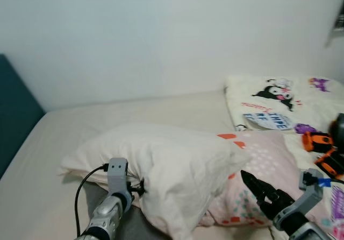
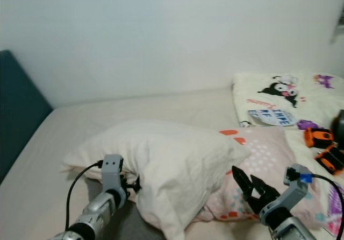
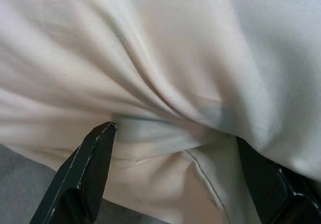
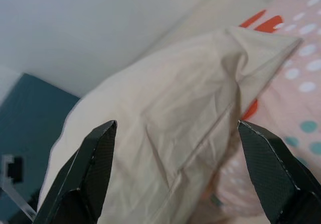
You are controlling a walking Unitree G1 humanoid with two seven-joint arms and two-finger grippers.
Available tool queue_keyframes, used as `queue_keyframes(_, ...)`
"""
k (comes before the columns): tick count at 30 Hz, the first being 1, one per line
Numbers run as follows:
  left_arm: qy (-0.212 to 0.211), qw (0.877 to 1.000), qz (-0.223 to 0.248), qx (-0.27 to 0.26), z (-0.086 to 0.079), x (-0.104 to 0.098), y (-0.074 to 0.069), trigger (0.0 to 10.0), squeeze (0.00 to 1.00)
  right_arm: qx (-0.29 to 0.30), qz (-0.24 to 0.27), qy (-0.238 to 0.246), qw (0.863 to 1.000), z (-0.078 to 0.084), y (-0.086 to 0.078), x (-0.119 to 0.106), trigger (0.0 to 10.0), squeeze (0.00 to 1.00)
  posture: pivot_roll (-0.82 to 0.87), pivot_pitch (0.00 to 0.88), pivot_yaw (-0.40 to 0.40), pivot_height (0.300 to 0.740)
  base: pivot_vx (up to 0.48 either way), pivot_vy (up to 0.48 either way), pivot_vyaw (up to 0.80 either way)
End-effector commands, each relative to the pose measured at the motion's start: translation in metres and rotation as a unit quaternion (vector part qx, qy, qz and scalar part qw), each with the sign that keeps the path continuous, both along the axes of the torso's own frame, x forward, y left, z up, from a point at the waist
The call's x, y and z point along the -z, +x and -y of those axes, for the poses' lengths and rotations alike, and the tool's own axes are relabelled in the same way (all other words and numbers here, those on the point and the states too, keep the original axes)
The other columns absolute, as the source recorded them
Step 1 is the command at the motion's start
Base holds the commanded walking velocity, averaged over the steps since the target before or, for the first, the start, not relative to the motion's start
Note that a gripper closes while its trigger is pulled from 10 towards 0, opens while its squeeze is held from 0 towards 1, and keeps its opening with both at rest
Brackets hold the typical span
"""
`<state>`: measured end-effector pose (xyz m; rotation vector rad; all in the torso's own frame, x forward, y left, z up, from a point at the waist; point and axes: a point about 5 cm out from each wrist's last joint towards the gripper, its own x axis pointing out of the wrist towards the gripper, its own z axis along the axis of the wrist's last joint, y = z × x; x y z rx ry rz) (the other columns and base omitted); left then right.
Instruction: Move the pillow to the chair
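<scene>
A dark teal headboard [image 1: 15, 111] stands at the far left, well to the left of the cream pillow [image 1: 161, 164]. The pillow lies on the beige bed sheet [image 1: 134, 113], near the middle of the bed, its right corner resting over a pink polka-dot pillow [image 1: 263, 159].

The left gripper [image 1: 138, 187] is pressed into the pillow's lower left edge, on the near side. In the left wrist view its fingers [image 3: 85, 174] are spread wide, with folds of the cream fabric bulging between them; the tips touch the cloth but are not closed on it.

To the right of the pillow, the right gripper [image 1: 257, 189] hovers above the pink polka-dot pillow, just beside the cream pillow's right corner and not touching it. Its jaws are spread apart, and the right wrist view looks between the fingers [image 4: 85, 174] toward that corner.

Further right of the pillow, a white cartoon-print blanket [image 1: 279, 103] lies against the wall, and an orange-and-black toy [image 1: 322, 148] sits at the right edge.
</scene>
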<state>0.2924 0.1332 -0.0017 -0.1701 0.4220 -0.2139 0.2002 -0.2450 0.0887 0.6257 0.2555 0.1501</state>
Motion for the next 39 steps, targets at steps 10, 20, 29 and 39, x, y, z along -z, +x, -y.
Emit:
queue_keyframes(10, 0.007, 1.000, -0.005, 0.007, -0.002, 0.003, -0.003, 10.0, 0.00, -0.012, 0.002, 0.013, 1.000, -0.010, 0.000, 0.000, 10.0, 0.00, -0.19, 0.000, 0.146, 0.740, 0.000, 0.000, -0.78)
queue_keyframes(20, 0.138, 0.965, -0.079, -0.208, -0.095, 0.029, -0.046, 10.0, 0.00, -0.023, -0.005, 0.153, 0.988, -0.065, 0.069, 0.039, 10.0, 0.00, 0.01, 0.032, 0.088, 0.740, 0.000, 0.000, -0.63)
queue_keyframes(29, 0.197, 0.934, -0.104, -0.278, -0.132, 0.031, -0.064, 10.0, 0.00, -0.103, 0.041, 0.166, 0.980, -0.109, 0.090, 0.031, 10.0, 0.00, -0.01, 0.028, 0.097, 0.740, 0.000, 0.000, 0.51)
queue_keyframes(39, 0.201, 0.937, -0.102, -0.267, -0.118, 0.033, -0.060, 10.0, 0.00, -0.083, 0.029, 0.154, 0.984, -0.107, 0.099, 0.043, 10.0, 0.00, -0.02, 0.021, 0.100, 0.740, 0.000, 0.000, 0.53)
